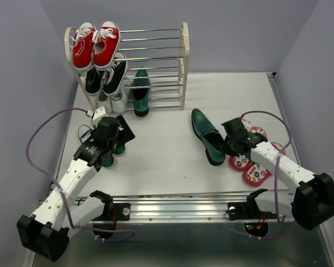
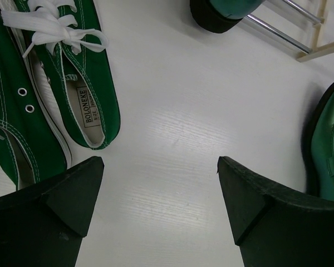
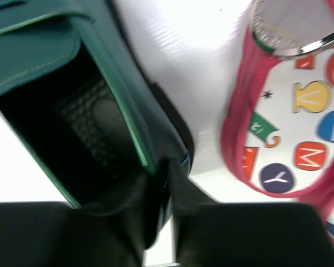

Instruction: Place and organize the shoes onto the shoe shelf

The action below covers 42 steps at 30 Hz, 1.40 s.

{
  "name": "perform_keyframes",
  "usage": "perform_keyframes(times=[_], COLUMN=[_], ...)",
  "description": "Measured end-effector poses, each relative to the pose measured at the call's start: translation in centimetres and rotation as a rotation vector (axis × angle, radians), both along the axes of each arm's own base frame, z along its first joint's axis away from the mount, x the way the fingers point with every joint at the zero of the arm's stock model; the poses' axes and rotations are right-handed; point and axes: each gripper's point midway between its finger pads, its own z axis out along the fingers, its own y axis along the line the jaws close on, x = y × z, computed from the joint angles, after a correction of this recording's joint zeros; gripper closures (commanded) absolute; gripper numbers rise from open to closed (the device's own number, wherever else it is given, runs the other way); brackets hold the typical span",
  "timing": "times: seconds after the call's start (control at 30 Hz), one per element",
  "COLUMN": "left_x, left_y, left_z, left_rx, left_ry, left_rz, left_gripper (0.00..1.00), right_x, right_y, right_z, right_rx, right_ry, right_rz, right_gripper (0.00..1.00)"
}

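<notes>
Looking from your left, the green sneakers (image 2: 83, 83) lie side by side on the table (image 1: 172, 161), well short of the shelf (image 1: 183, 50). Your left gripper (image 2: 160, 167) hangs just to their right with its jaws spread wide over bare tabletop, holding nothing and touching neither sneaker.

Behind it, the shelf stands at the back of the table. You can see red sneakers (image 1: 94, 44) on its top rods and black sneakers (image 1: 108, 78) on the tier below. One green loafer (image 1: 140, 92) sits toe-up on the lower rods beside them, its heel end reaching the tabletop.

Further right, the other loafer (image 1: 207, 136) lies on the open table, toe pointing towards the back. Your right gripper (image 3: 167, 189) is at its heel, one finger inside the shoe and one outside, jaws pinching the heel wall. Just right of that, the flip-flops (image 1: 255, 164) lie flat on the table, partly under your right arm.
</notes>
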Motion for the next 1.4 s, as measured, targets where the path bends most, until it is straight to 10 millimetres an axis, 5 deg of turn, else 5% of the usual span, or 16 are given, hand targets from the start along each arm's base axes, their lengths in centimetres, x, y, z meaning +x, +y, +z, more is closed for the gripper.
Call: perform_keyframes(times=[0.03,0.3,0.63,1.07,1.4], left_x=[0.0,-0.1,0.1,0.2,-0.2], left_y=[0.1,0.3,0.3,0.9,1.6], left_z=[-0.1,-1.0,-0.8,-0.8,-1.1], left_rx=[0.002,0.015,0.017,0.026,0.033], left_ry=[0.000,0.014,0.002,-0.004,0.011], left_rz=[0.002,0.009,0.013,0.046,0.092], left_gripper=[0.04,0.04,0.03,0.01,0.01], right_x=[0.1,-0.2,-0.8,4.3,9.0], right_y=[0.0,0.8,6.4,13.1,14.4], right_z=[0.0,0.4,3.0,4.6,4.2], right_rx=[0.001,-0.032,0.146,0.152,0.105], right_ry=[-0.004,0.000,-0.008,-0.074,-0.123], right_rz=[0.002,0.155,0.317,0.205,0.042], right_gripper=[0.99,0.99,0.99,0.99,0.99])
